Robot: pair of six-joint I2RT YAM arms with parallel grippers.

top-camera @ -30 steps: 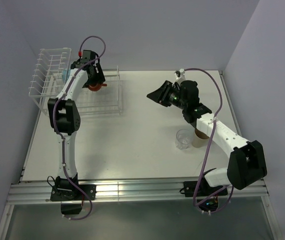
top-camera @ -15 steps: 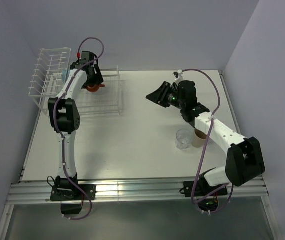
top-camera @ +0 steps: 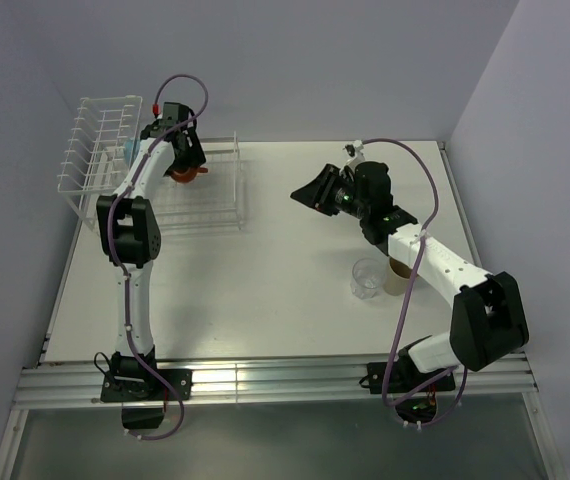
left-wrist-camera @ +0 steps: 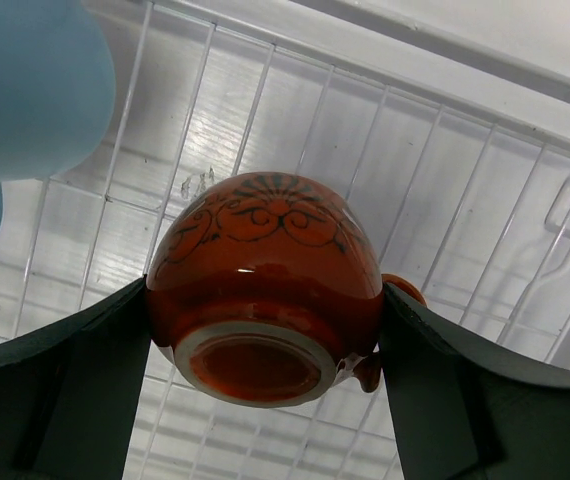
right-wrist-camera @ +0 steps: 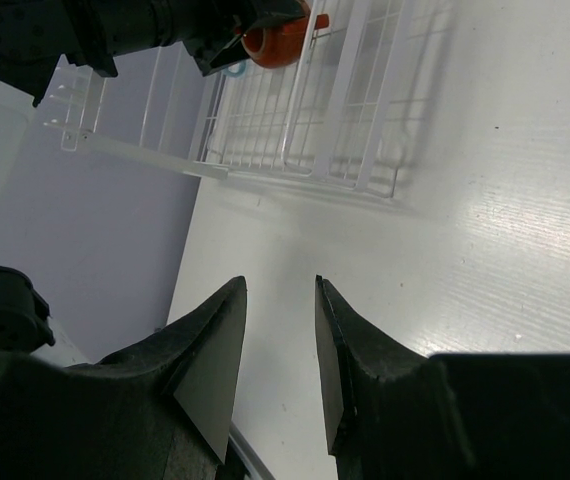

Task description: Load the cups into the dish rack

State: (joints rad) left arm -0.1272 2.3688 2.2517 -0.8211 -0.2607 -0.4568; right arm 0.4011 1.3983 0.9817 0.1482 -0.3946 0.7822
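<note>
Fingers (left-wrist-camera: 55, 400) on the left: squeezing the red-orange cup (left-wrist-camera: 265, 280), mouth-down over the dish rack (top-camera: 102, 128); ease down gently, stay off the light blue mug (left-wrist-camera: 25, 80), then release

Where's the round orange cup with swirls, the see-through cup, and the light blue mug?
Round red-orange patterned cup (left-wrist-camera: 265, 270): left wrist view, on its painted belly.
Clear tumbler (top-camera: 368, 279): top external view, on its open mouth.
Light blue mug (left-wrist-camera: 25, 90): left wrist view, on its rounded side.
</note>
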